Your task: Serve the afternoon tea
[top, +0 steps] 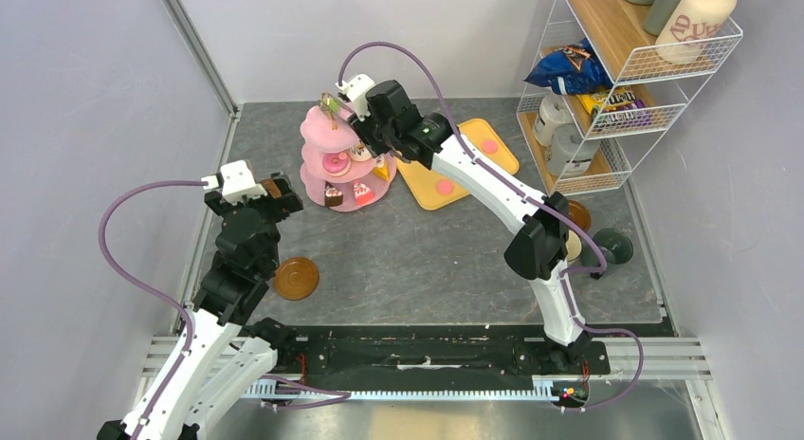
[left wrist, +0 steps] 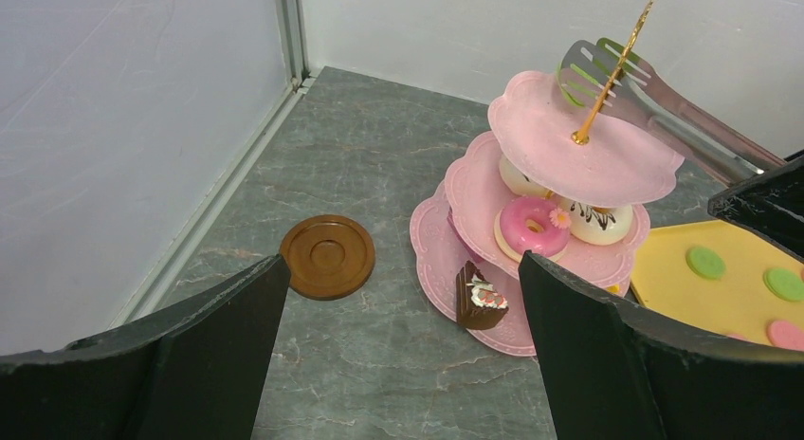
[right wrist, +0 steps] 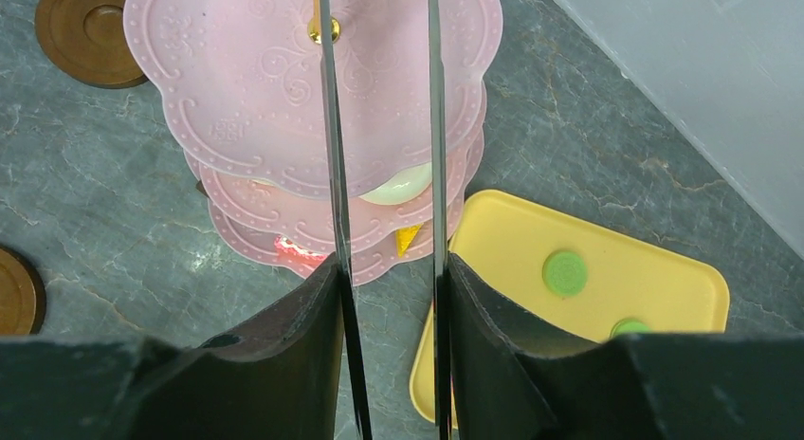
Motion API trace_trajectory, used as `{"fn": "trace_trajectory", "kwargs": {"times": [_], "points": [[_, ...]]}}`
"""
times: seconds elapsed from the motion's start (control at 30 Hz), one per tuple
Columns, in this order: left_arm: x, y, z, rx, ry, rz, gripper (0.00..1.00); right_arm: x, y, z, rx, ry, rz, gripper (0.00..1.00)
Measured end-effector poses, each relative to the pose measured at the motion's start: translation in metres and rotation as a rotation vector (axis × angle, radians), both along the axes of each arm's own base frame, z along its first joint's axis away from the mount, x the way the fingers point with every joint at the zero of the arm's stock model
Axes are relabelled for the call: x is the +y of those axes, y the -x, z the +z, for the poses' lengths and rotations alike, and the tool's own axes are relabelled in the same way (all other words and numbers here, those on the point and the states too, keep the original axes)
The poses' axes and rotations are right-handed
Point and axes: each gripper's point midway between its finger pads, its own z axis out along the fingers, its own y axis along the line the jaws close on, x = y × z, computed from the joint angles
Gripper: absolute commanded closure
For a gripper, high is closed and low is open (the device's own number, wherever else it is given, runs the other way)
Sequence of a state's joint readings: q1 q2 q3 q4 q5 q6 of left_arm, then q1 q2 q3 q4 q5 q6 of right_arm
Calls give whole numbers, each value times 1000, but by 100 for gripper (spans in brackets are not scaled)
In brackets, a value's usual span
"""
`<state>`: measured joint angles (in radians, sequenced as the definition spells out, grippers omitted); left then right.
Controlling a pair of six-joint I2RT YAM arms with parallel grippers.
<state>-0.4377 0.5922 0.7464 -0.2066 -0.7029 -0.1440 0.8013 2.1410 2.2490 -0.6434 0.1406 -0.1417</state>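
Note:
The pink three-tier stand (top: pixel 318 132) stands at the back of the table, with a pink donut (left wrist: pixel 531 227) on its middle tier and a chocolate cake wedge (left wrist: pixel 479 296) on its bottom tier. My right gripper (top: pixel 358 118) is shut on metal tongs (left wrist: pixel 664 108). The tong tips are empty, just above the top tier (right wrist: pixel 265 80). A yellow tray (top: pixel 474 137) to the right of the stand carries green macarons (right wrist: pixel 565 271) and pink ones (top: pixel 443 186). My left gripper (left wrist: pixel 398 298) is open and empty, left of the stand. A brown saucer (top: pixel 296 278) lies near it.
A wire shelf (top: pixel 626 127) at the back right holds a blue crisp bag (top: pixel 569 70), a yellow candy packet (top: pixel 616 103) and a cream bottle (top: pixel 697 23). Another saucer (top: pixel 578 215) and a cream mug (top: pixel 573 246) sit partly hidden behind my right arm. Walls close in on the left.

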Motion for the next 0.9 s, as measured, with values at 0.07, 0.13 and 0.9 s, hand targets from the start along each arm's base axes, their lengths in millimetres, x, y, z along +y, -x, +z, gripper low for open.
{"fn": "trace_trajectory", "kwargs": {"times": [0.07, 0.13, 0.9], "points": [[0, 0, 0, 0, 0, 0, 1, 0, -1, -1, -3, 5, -5, 52], [0, 0, 0, 0, 0, -1, 1, -2, -2, -1, -7, 8, -11, 50], [-1, 0, 0, 0, 1, -6, 1, -12, -6, -14, -23, 49, -49, 46]]}}
